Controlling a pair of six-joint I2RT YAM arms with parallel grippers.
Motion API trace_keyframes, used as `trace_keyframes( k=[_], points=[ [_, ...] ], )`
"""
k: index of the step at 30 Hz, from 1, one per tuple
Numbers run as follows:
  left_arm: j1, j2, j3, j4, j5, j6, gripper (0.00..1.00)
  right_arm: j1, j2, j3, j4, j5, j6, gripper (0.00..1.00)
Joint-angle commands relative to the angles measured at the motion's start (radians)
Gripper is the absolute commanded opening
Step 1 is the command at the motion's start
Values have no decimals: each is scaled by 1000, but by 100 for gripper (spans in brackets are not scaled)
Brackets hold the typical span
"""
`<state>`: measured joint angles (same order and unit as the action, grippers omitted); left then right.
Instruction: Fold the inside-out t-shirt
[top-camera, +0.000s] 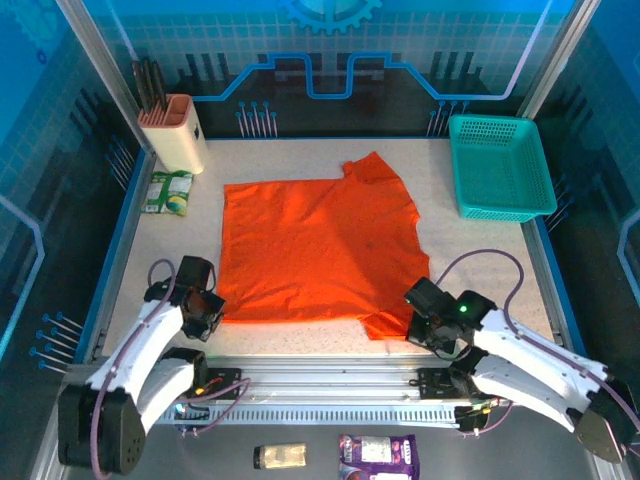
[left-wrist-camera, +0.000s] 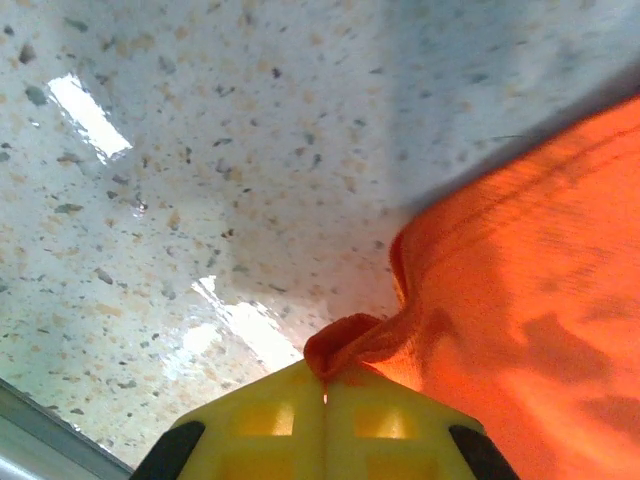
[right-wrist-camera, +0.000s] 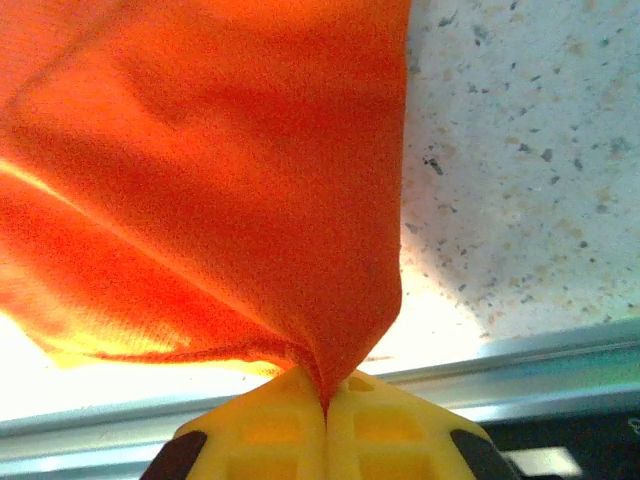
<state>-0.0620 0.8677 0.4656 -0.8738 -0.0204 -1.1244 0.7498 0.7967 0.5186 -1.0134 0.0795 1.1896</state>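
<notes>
The inside-out t-shirt (top-camera: 315, 245) lies spread flat in the middle of the speckled table (top-camera: 480, 260), bright orange, with one sleeve sticking out at the far right and another at the near right. My left gripper (top-camera: 207, 312) sits at the shirt's near-left corner, shut on a small bunched fold of orange cloth (left-wrist-camera: 352, 345). At the near-right sleeve my right gripper (top-camera: 420, 312) is shut on the fabric (right-wrist-camera: 250, 200), which rises taut from between the yellow fingers (right-wrist-camera: 385, 430).
A teal mesh basket (top-camera: 499, 167) stands at the far right. A knife block (top-camera: 176, 130) and a green packet (top-camera: 168, 192) are at the far left. The metal rail (top-camera: 330, 375) runs along the near edge, close behind both grippers.
</notes>
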Motion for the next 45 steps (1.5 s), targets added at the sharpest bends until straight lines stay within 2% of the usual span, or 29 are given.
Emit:
trace_keyframes(
  k=[1,6,11,15,27,33,45],
  points=[
    [13,-89,42,-99,-34,-3,0,2,-84,51,-166,27,21,0],
    [17,-117,84,-126,-26,12,0,3,-131,165,-195,59,-11,0],
    [20,-38,132,-66,-22,52,0,-30,12,336,-168,124,-127,0],
    [24,58,194,-2,-23,105,0,-84,127,426,-99,121,-232,0],
    [62,379,369,114,-13,286,0,-317,356,519,126,10,-458,0],
    [68,516,446,151,-5,354,0,-370,485,567,185,-11,-540,0],
    [73,668,513,177,-24,413,0,-460,659,626,260,-33,-618,0]
  ],
)
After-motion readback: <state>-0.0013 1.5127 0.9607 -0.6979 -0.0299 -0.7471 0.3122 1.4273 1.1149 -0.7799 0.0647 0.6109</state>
